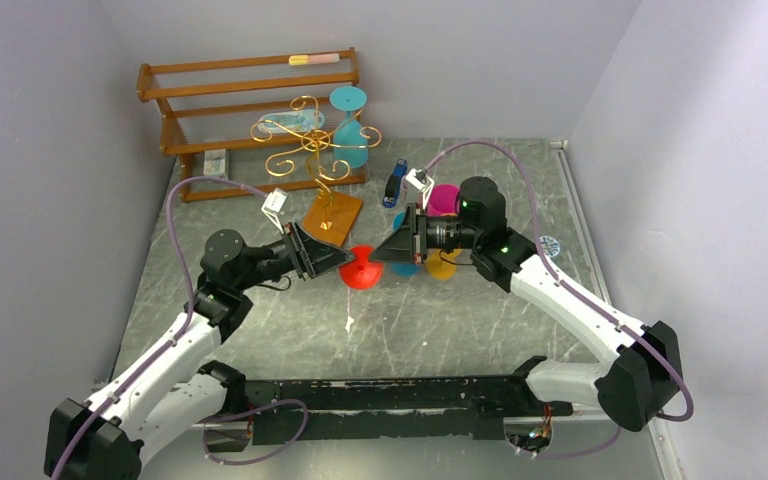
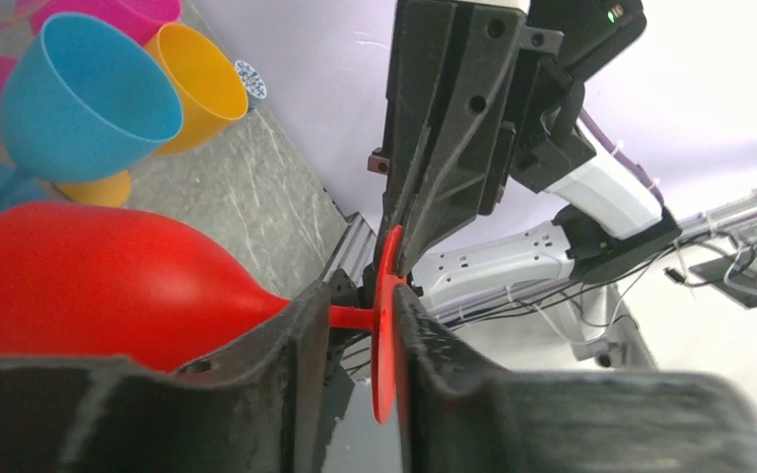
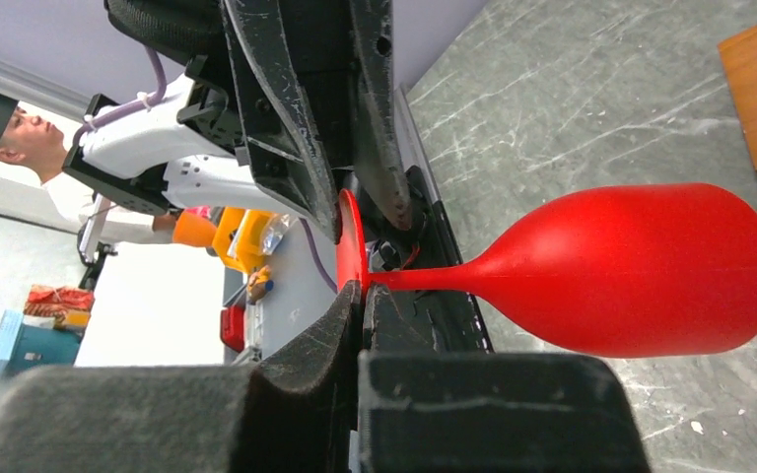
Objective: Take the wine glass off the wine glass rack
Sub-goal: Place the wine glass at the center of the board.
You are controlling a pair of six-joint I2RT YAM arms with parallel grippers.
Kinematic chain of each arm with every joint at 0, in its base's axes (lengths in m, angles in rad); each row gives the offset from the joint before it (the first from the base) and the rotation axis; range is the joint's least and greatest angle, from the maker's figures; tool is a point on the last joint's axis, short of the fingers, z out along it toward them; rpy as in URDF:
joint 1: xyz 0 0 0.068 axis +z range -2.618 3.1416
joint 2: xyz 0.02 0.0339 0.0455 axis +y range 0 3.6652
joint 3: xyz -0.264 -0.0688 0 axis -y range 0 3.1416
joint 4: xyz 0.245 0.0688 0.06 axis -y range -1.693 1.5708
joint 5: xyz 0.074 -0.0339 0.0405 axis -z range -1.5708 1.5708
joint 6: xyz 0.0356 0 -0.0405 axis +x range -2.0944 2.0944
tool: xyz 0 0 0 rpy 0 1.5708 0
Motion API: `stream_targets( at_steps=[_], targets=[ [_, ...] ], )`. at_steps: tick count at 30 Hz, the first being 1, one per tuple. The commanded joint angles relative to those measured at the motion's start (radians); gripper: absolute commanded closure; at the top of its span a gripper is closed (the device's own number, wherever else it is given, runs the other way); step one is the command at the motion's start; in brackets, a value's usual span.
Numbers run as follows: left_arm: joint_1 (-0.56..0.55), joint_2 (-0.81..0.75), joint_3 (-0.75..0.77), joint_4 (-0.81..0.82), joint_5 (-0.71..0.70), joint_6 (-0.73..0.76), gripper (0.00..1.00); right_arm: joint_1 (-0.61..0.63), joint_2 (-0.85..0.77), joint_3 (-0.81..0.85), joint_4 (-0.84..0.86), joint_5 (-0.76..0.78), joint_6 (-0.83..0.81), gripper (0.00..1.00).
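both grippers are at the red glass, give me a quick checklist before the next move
1. Right gripper shut on the red glass at the foot end of its stem: ok.
2. Left gripper let go: ok, jaws parted, with a gap showing on one side of the foot.
3. Left fingers clear of the foot: not ok, the foot sits between them.
4. Glass off the rack: ok, well apart from it.
5. Blue cup and yellow cup clear of the glass: cannot tell, they lie close by.
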State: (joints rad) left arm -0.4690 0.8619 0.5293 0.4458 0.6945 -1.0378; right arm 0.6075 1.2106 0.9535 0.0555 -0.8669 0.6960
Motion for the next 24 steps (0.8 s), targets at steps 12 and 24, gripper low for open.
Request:
stream_targets(
  at_steps=[12, 24],
  targets=[
    [-0.021, -0.036, 0.081, -0.264, 0.010, 0.218, 0.44, 0.004, -0.029, -0.025, 0.139, 0.107, 0.031, 1.00],
    [-0.025, -0.052, -0.017, -0.064, -0.022, 0.062, 0.50, 0.005, -0.046, -0.051, 0.164, 0.134, 0.046, 1.00]
  ],
)
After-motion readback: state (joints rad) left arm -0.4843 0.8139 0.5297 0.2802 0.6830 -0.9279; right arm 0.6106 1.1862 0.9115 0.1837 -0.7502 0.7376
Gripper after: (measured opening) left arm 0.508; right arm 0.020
